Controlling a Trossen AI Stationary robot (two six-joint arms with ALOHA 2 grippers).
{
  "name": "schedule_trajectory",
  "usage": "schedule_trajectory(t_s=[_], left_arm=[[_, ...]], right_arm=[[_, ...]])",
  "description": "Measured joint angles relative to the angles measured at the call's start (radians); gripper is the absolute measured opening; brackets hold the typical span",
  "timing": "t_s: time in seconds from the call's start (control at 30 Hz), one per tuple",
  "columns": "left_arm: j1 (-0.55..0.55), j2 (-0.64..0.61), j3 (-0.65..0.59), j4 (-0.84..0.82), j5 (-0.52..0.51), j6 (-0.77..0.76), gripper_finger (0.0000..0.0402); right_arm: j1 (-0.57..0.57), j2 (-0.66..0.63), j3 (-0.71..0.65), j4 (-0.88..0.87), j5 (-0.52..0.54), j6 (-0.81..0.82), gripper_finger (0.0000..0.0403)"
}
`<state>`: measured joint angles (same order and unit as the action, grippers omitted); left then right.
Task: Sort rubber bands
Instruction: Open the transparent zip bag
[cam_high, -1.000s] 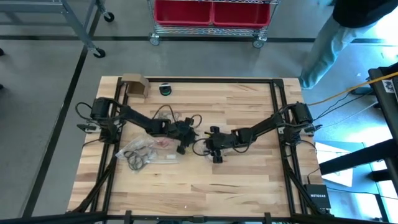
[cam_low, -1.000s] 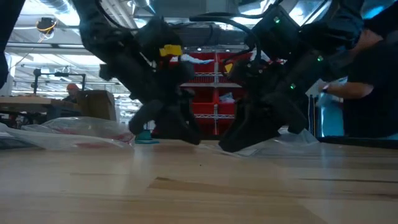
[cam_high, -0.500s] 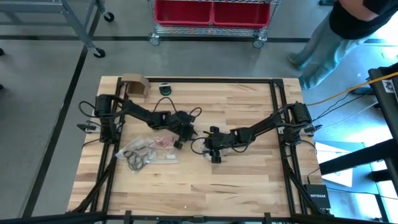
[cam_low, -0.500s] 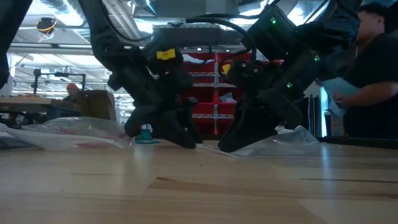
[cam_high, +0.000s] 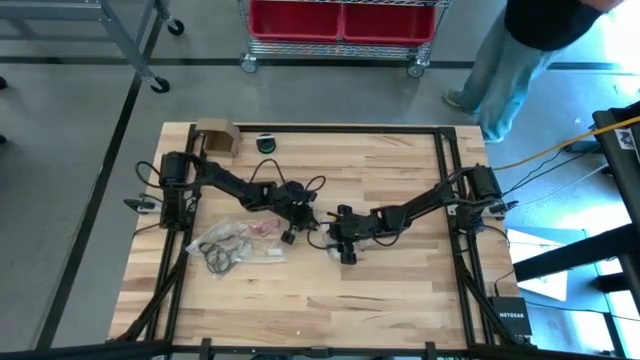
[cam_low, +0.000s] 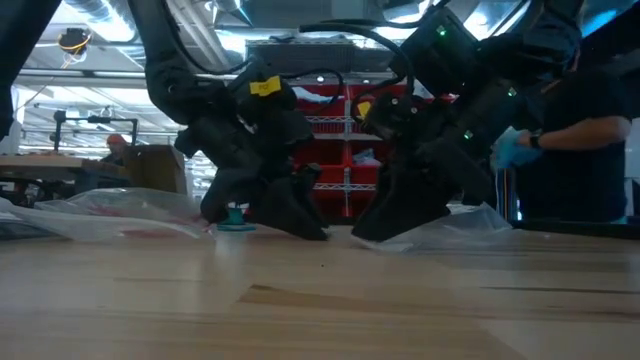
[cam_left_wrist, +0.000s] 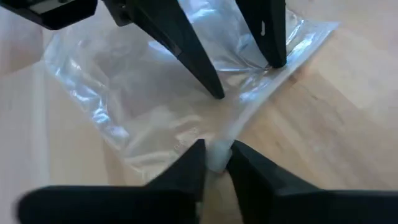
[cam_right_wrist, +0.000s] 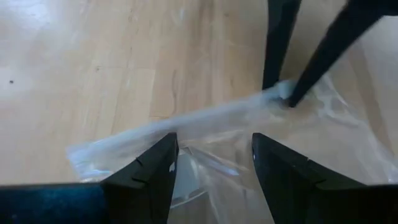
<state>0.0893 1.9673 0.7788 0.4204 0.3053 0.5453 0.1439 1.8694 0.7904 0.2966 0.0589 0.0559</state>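
Note:
A clear zip bag (cam_left_wrist: 143, 93) lies on the table's middle between my two grippers. My left gripper (cam_left_wrist: 216, 158) is shut on its zip edge. My right gripper (cam_right_wrist: 214, 140) faces it, half open, with the bag (cam_right_wrist: 311, 143) under and between its fingers. The rubber bands (cam_high: 225, 250), black and red loops, lie in a heap with other clear bags left of the middle, apart from both grippers. My left gripper pinches the bag's whitish zip strip (cam_left_wrist: 219, 149) between its two fingertips, slanting down from the table's left. The bag lies slack on the table beyond the fingers. My right gripper's spread fingertips (cam_left_wrist: 217, 93) stand on the bag near the same edge, slanting down from the right; whether one is inside the mouth I cannot tell.
A cardboard box (cam_high: 217, 137) and a dark roll (cam_high: 265, 143) sit at the far left edge. Bare wood lies along the near half of the table (cam_high: 330, 300). Beyond the table stand a wire rack with red bins (cam_high: 345, 20) and a person (cam_high: 520, 50).
My left gripper has sunk toward the table and tipped further down, moving a little toward my right gripper, and its fingertips now sit at the bag's edge. The person behind the table has walked along the far right.

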Motion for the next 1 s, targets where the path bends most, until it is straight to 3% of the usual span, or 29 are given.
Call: schedule_trajectory(t_s=[0.07, 0.13, 0.27, 0.53, 0.8, 1.0], left_arm=[[-0.011, 0.0, -0.001, 0.0, -0.019, -0.021, 0.0028], [-0.021, -0.003, -0.001, 0.0, -0.054, -0.071, 0.0014], [-0.047, -0.054, -0.005, -0.015, -0.12, -0.221, 0.002], [-0.118, -0.278, -0.006, -0.116, -0.217, -0.576, 0.0015], [-0.181, -0.452, -0.005, -0.13, -0.257, -0.777, 0.0017], [-0.224, -0.49, -0.004, -0.147, -0.257, -0.773, 0.0018]], right_arm=[[0.001, 0.0, 0.001, 0.001, -0.007, 0.016, 0.02], [0.001, -0.01, 0.013, -0.036, -0.009, 0.053, 0.02], [0.001, -0.069, 0.08, -0.254, 0.027, 0.121, 0.02], [0.092, -0.265, 0.278, -0.652, 0.136, 0.189, 0.02], [0.173, -0.282, 0.399, -0.688, 0.226, 0.093, 0.02], [0.16, -0.281, 0.408, -0.679, 0.323, 0.036, 0.02]])
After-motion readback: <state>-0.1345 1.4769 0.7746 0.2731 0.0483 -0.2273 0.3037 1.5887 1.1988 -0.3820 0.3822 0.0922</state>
